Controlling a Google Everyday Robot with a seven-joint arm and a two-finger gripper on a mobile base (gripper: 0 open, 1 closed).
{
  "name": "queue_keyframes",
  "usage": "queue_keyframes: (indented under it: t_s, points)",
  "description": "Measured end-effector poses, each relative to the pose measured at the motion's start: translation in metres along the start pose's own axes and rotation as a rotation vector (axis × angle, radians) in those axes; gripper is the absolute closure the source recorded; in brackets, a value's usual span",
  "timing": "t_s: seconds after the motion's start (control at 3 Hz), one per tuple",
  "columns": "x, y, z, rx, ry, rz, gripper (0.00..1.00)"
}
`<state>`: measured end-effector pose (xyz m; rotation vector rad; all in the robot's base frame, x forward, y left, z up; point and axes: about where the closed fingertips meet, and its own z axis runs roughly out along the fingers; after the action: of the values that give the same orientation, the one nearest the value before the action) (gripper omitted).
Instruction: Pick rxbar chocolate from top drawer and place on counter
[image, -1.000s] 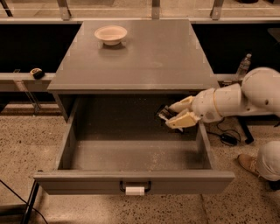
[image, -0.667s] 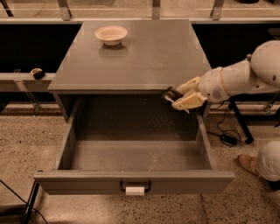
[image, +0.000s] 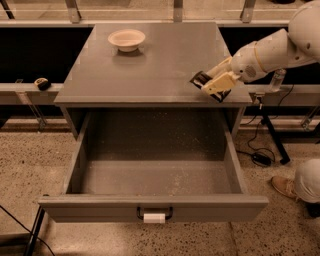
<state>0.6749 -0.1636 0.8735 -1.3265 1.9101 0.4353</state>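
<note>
My gripper (image: 214, 81) hangs over the right front part of the counter (image: 155, 65), reaching in from the right on a white arm. It is shut on the rxbar chocolate (image: 201, 79), a small black wrapper bar that sticks out to the left between the pale fingers, just above the counter surface. The top drawer (image: 150, 207) stands pulled out below, and its grey inside holds nothing. Its dark handle with a white tag (image: 154, 217) is at the front.
A white bowl (image: 126, 39) sits at the back left of the counter. A rail runs behind the cabinet. Cables and a stand leg (image: 270, 145) lie on the speckled floor to the right, and a shoe (image: 286, 186) shows at the lower right.
My gripper rose out of the drawer's right back corner with the bar and moved up and back to over the counter's right front part.
</note>
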Motion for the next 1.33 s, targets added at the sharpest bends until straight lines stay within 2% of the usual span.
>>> queue_keyframes:
  t_s: [0.33,0.67,1.0,1.33]
  points:
    - [-0.009,-0.009,-0.006,0.02,-0.012,-0.005,1.0]
    - [-0.008,-0.011,0.002,0.031,0.028,0.005,1.0]
    - [-0.019,-0.027,0.024,0.086,0.054,0.025,1.0]
    - [-0.035,-0.052,0.05,0.155,0.04,0.065,1.0]
